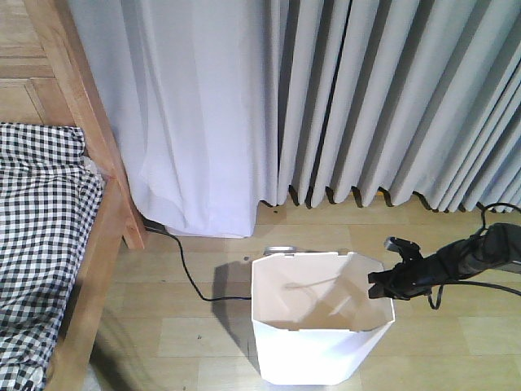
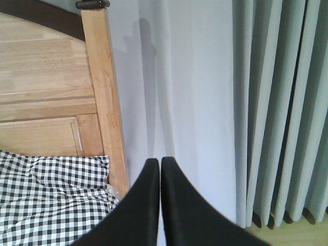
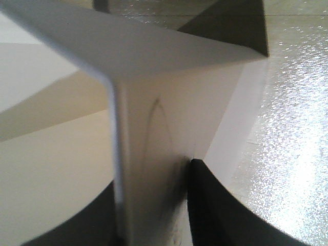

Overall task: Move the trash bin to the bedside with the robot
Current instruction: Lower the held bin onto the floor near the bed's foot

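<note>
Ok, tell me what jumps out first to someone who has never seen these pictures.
The white trash bin stands open on the wooden floor in the lower middle, with the right gripper clamped on its right rim; the right wrist view shows a finger on each side of the thin wall. To the left is the bed with checked bedding and a wooden frame. Grey curtains fill the back.

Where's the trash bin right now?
In the front-facing view the trash bin stands on the wood floor at lower centre, right of the bed, below the curtains; the right gripper clamps its right rim.
</note>
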Robot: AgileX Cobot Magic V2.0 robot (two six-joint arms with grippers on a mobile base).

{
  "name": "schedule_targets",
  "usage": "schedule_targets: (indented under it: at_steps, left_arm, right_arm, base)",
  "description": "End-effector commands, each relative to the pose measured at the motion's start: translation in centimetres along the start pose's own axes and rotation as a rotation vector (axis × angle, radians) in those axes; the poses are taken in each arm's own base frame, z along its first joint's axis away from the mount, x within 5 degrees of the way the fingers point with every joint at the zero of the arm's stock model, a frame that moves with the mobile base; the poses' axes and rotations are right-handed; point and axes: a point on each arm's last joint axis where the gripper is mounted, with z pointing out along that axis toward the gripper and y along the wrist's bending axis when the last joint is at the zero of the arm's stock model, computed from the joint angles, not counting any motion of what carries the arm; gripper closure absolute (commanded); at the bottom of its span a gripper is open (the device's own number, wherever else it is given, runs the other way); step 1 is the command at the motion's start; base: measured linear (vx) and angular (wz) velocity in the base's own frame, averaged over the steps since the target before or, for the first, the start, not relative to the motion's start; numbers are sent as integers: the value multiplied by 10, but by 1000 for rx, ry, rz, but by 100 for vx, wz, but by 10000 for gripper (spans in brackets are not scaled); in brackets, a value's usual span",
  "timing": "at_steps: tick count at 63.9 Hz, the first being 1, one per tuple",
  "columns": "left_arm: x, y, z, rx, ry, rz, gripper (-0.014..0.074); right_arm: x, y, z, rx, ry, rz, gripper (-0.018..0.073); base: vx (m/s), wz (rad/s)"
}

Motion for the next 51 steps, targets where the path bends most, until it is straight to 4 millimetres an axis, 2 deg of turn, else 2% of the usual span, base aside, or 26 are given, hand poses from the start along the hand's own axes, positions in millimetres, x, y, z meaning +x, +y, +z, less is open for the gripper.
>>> schedule_targets:
  at_steps: [1, 19, 27, 34, 43, 51]
  left_arm:
    - [-15, -1, -2, 5, -102, -6, 603]
    - [-15, -1, -2, 5, -102, -6, 603]
    - [-15, -1, -2, 5, -102, -6, 603]
    - [-15, -1, -2, 5, -102, -6, 603]
    - [-15, -1, -2, 5, -102, -6, 603]
    - [-15, -1, -2, 5, -102, -6, 603]
  right_arm:
    - [-32, 25, -28, -118, -24, -1, 546]
    - [-33, 24, -22, -26, -9, -25, 503]
    - [-32, 23, -22, -15, 2, -43, 435]
    - [-31, 22, -23, -11, 6, -50, 330]
    - [-32, 21, -23, 1, -2, -50, 114]
    - [-32, 21, -23, 2, -3, -51, -28]
  base:
    - [0, 0]
    - [0, 0]
    - [0, 0]
    - [0, 0]
    - [0, 0]
    - [0, 0]
